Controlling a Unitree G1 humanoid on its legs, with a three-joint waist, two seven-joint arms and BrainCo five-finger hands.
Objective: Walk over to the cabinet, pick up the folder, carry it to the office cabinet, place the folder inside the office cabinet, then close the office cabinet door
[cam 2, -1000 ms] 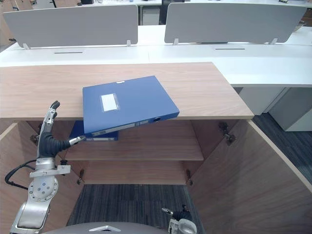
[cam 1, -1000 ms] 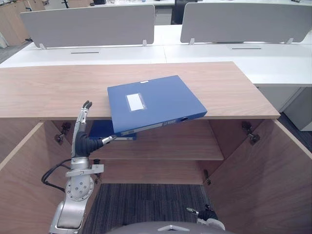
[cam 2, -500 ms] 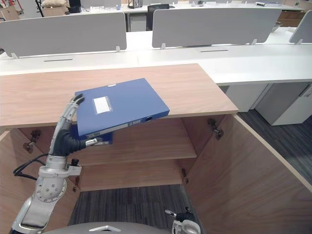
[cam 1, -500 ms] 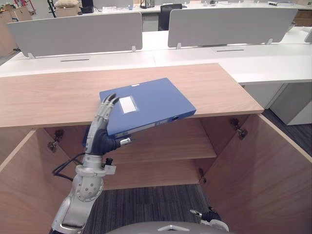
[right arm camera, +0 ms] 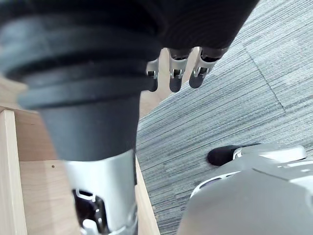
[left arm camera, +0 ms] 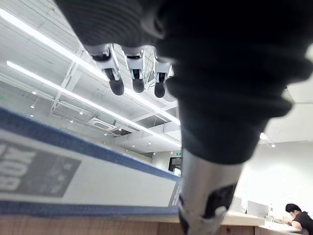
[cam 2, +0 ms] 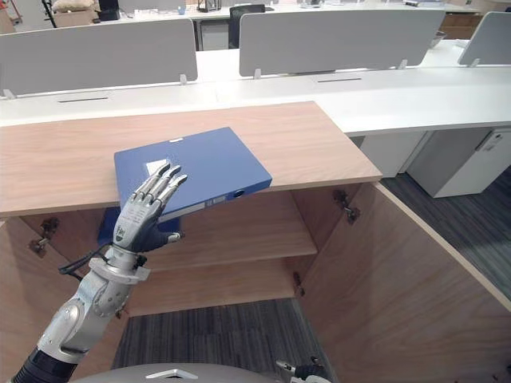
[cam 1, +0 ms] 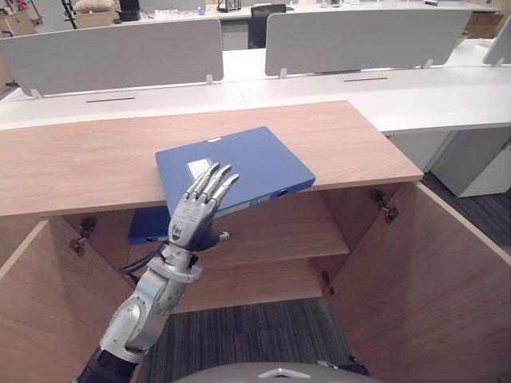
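Now my left hand is raised flat, fingers straight and spread, gripping nothing, just before the blue folder. It lies on the cabinet top, one corner overhanging the open cabinet's shelf. My right hand hangs relaxed above the carpet.

The left hand covers part of the blue folder's label and near edge; beside its wrist, a second folder sits half hidden under the cabinet top.
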